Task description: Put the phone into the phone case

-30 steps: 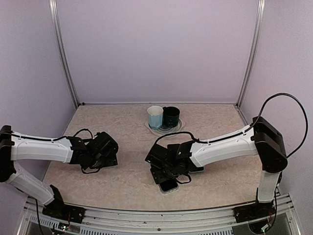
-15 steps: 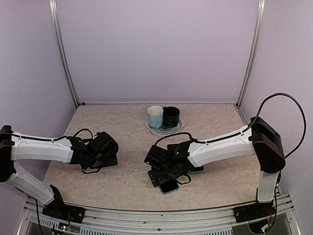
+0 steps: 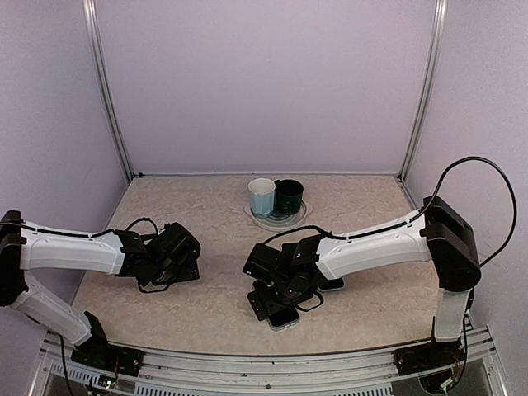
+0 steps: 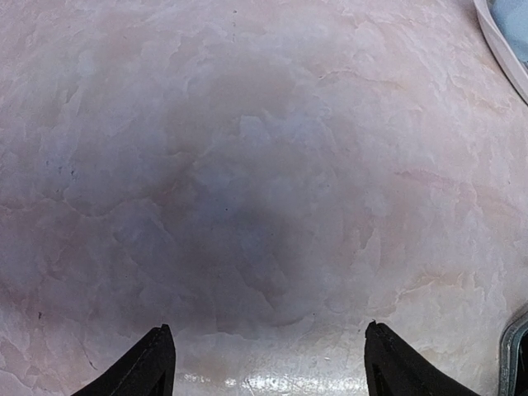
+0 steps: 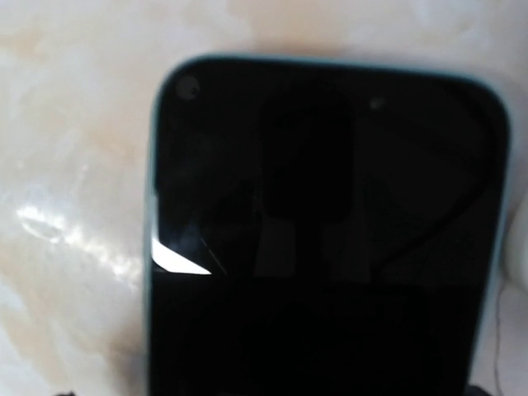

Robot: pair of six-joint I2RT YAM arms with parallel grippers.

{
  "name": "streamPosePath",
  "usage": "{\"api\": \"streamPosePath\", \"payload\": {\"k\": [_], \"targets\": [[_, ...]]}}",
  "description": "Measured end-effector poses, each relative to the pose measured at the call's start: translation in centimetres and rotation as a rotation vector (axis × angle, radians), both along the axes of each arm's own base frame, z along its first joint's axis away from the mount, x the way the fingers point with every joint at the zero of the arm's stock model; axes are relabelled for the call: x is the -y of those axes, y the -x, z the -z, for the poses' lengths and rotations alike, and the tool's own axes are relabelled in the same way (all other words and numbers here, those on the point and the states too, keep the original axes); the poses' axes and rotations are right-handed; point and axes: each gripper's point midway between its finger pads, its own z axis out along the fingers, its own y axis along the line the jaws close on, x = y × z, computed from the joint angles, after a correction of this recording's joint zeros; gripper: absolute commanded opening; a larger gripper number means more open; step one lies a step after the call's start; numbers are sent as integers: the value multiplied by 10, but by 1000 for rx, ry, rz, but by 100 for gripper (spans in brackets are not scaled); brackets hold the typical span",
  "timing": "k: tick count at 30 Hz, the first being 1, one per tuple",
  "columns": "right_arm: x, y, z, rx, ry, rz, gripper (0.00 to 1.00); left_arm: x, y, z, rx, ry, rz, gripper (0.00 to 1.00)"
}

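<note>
Fixed camera, high at the near edge, looks down across the whole worktop (image 3: 206,210). Left wrist camera faces the worktop closely. Right wrist camera sits very close over the phone (image 5: 322,247), which also shows from above.

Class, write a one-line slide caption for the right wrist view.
Close above a dark-screened phone with a teal rim, lying flat on the marbled table.

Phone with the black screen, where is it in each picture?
Top view: the phone lies low in the picture, a bit right of the middle, near the front edge of the table.
Right wrist: it fills most of the picture.
Left wrist: not clearly in it.
Shared landmark: the pale marbled table, seen in all three.
</note>
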Motion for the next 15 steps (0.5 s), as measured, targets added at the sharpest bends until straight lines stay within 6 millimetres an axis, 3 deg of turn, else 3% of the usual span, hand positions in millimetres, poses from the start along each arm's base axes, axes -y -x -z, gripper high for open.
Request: {"api": "streamPosePath", "payload": {"k": [6, 15], "targets": [[14, 1, 12, -6, 85, 3, 99, 0, 0, 0, 0, 2, 0, 78], [12, 2, 12, -15, 84, -5, 62, 1, -1, 0, 1, 4, 1, 78]]}}
